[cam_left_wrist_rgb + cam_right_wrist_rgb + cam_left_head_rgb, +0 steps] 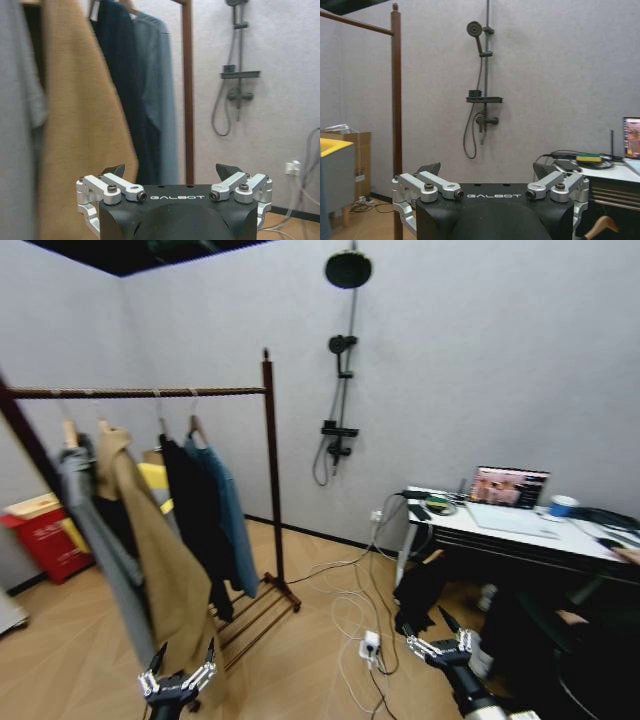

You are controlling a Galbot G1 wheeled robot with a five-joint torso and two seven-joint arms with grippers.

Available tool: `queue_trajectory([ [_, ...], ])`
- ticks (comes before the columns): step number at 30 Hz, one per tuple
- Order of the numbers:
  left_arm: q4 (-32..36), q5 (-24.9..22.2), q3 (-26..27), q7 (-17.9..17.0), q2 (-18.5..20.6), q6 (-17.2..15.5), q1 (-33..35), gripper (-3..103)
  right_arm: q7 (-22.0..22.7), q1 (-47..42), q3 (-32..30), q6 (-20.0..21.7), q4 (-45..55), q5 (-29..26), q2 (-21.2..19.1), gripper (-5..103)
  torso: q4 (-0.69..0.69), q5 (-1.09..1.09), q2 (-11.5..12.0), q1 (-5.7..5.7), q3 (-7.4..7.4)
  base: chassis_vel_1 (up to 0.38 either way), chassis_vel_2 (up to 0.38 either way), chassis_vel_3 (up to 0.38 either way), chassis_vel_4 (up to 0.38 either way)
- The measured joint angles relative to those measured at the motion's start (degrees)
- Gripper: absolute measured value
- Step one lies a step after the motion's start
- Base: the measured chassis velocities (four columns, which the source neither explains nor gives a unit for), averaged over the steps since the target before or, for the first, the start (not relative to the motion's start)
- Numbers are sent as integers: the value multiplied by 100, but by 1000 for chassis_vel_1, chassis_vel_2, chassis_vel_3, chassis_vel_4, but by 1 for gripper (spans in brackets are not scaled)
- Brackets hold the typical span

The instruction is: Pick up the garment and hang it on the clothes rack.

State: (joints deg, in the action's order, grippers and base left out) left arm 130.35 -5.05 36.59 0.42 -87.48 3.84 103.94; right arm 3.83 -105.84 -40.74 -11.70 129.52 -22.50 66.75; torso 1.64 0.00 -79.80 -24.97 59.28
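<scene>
Left hand [180, 664] and right hand [441, 637], both released and empty, hang low over open floor [300, 660]; garment [228, 510] hangs at the clothes rack [269, 470] bar's post end.

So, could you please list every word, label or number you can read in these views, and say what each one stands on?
"GALBOT": white letters on the black body of the left claw.
"GALBOT": the same on the right claw.
Laptop screen on the desk: shows a picture, too blurred to read.
Red bin by the rack: no readable text.
</scene>
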Motion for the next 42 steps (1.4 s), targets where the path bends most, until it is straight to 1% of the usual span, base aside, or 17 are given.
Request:
queue_trajectory([
  [26,0,0,-1,1,0,0,0,100,0,0,0,0,0,0,0,100,1,0,0,0,0,-105,-116,-111,-111],
  [28,0,0,0,1,0,0,0,100,-1,0,0,0,0,0,0,100,-2,0,0,0,0,44,31,-57,-47],
  [38,0,0,3,-1,2,0,0,100,-1,0,1,0,0,0,0,100,1,-2,-1,0,-1,108,96,-113,-116],
  [42,0,0,5,-3,1,0,0,100,-1,1,1,0,0,0,0,100,-2,-1,0,0,0,87,25,-54,-42],
])
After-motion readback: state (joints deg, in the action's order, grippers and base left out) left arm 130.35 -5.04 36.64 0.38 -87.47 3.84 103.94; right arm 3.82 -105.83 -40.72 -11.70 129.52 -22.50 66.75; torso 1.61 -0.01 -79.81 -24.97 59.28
